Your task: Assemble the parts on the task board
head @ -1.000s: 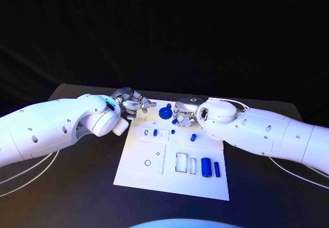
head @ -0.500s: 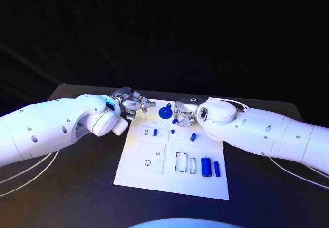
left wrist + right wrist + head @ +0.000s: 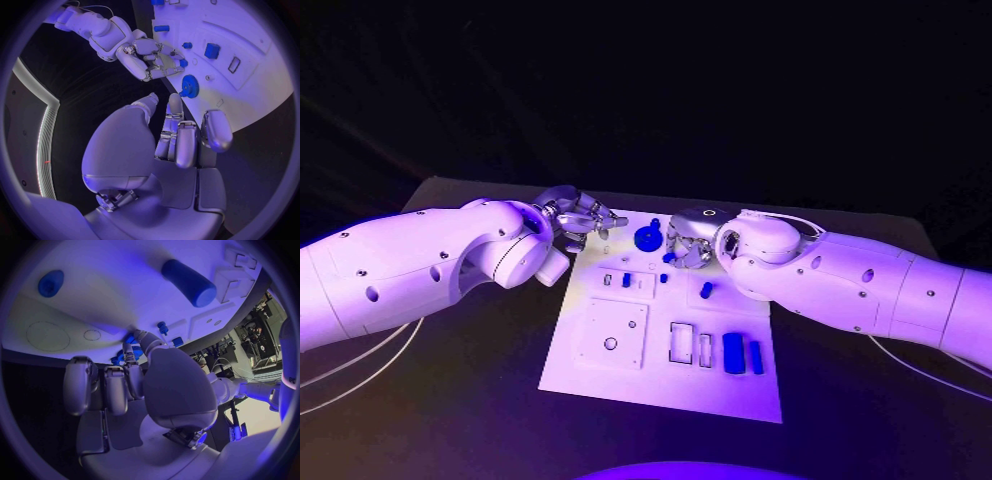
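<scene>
The task board (image 3: 625, 375), a white plate, is lying in the middle of the black table (image 3: 430, 400), its long side running from 12 o'clock down to 6. At its 12 o'clock end a blue gear (image 3: 648, 238) is standing on the board, and both hands are hovering close on either side of it. In the left wrist view the same gear (image 3: 189, 86) is sitting near the board's edge, just beyond the fingertips of the left hand (image 3: 181, 135).

The left hand (image 3: 577, 219) is reaching in at about 10 o'clock of the gear, at the board's far left corner; its fingers are lying loosely together and extended, holding nothing. The right hand (image 3: 689, 238) is sitting at 3 o'clock of the gear, its fingers curled down onto the board around a small blue part (image 3: 669, 256); whether it is actually pinching that piece I cannot tell, since the fingers are covering it in every view.

Toward 4 o'clock from the gear a short blue peg (image 3: 707, 290) is standing on the board beside the right forearm. At the board's 5 o'clock corner a blue cylinder (image 3: 733, 352) and a thinner blue bar (image 3: 756, 357) are lying side by side, next to empty rectangular recesses (image 3: 682, 342). A small blue block (image 3: 627, 280) is sitting near the centre.
</scene>
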